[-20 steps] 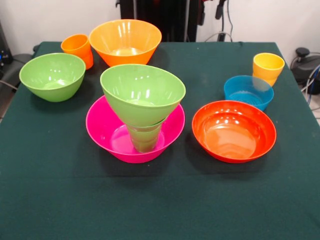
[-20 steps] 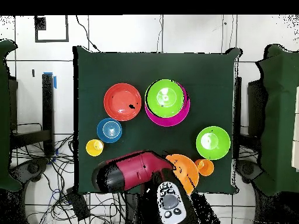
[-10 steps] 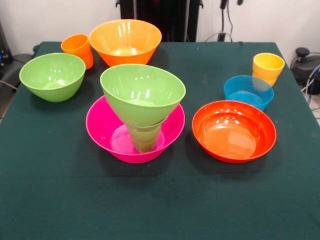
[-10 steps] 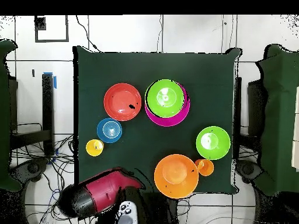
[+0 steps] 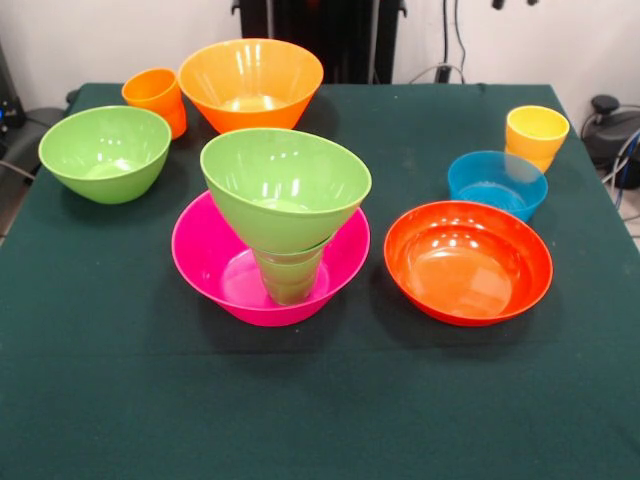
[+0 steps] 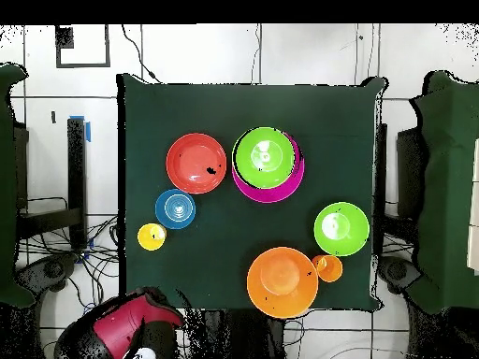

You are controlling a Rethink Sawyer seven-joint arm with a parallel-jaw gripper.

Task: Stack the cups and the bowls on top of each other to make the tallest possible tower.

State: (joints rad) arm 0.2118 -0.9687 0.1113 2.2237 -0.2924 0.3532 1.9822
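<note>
The green-clothed bench (image 5: pixel 320 400) is carrying everything; you are seeing only the jaws' tips, and the arm (image 6: pixel 122 329) off its edge. The tower (image 5: pixel 285 215) is sitting mid-bench, tilted. I judge the yellow cup (image 5: pixel 536 135) light, stiff, slippery: be pinching its rim.

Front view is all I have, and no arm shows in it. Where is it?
Observer: Overhead, the arm is off the table, past the corner nearest the yellow cup.
Operator: Is the top green bowl centred over the pink one?
Observer: No. From above, the green bowl hides most of the pink bowl, whose rim shows only as a crescent along one side.
</note>
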